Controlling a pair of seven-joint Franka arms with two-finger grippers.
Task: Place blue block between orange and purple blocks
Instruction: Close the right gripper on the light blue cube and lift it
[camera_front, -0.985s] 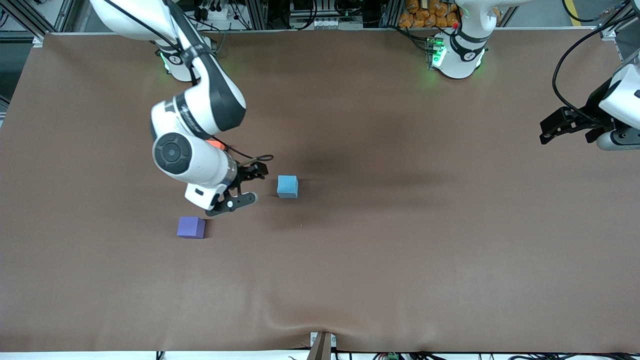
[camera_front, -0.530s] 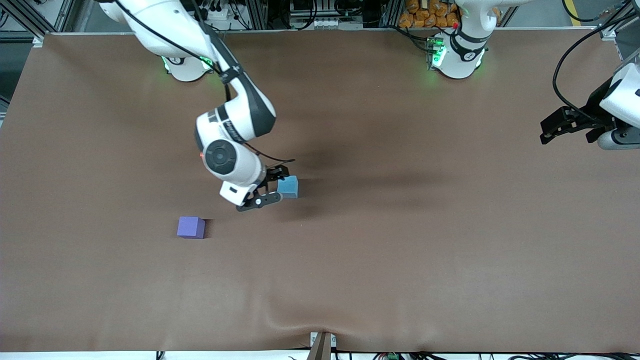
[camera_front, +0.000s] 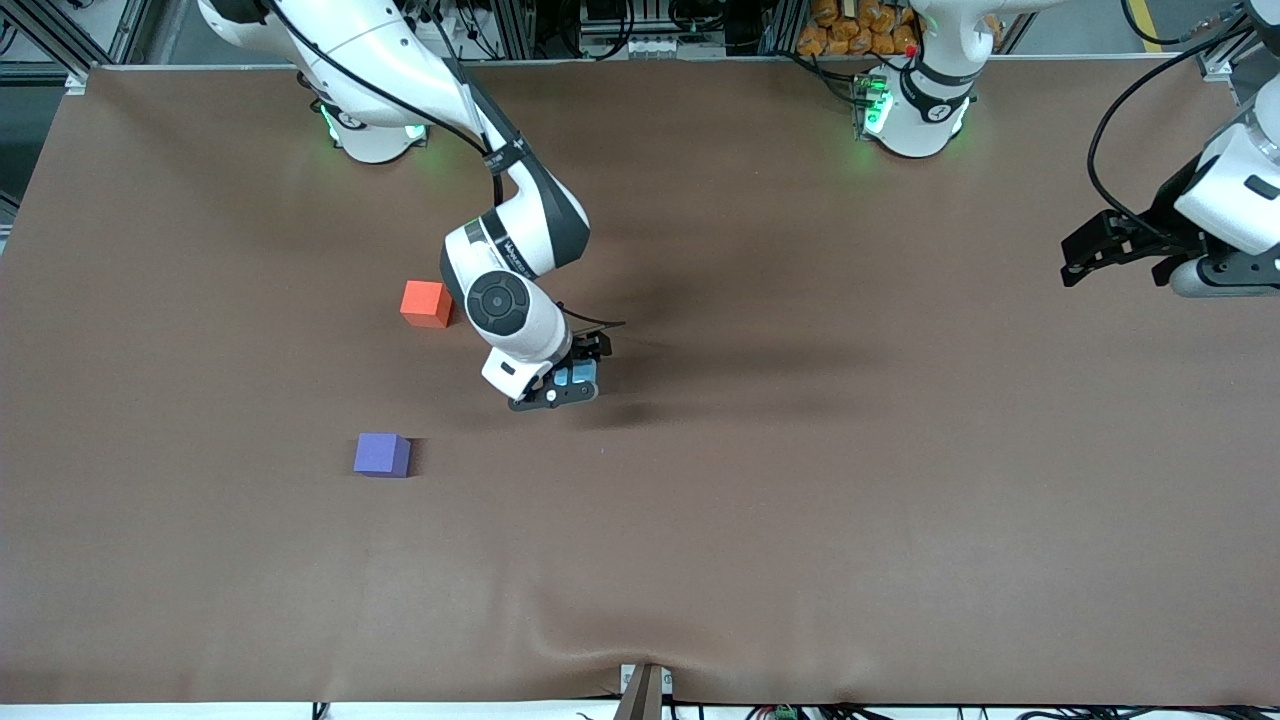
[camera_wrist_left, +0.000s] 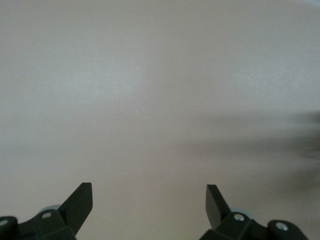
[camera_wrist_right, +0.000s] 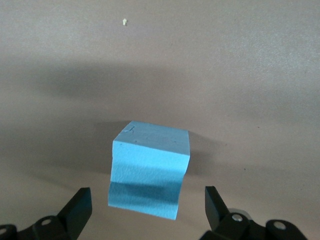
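— Your right gripper (camera_front: 572, 380) has slid over from beside the blue block (camera_front: 577, 376) to straddle it, jaws spread, not clamped; that uncovers the orange block (camera_front: 425, 303).

— And the rest?

— Blue sits on the tabletop (camera_front: 800, 500); purple block (camera_front: 381, 454) unmoved; left gripper (camera_front: 1095, 260) waits, jaws apart.

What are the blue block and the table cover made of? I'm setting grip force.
The blue block looks like dense foam: matte, faintly grainy faces, a small nick at one top edge. The table cover seems a thin brown matte sheet, paper or vinyl, rippled at its near edge. Neither is certain.
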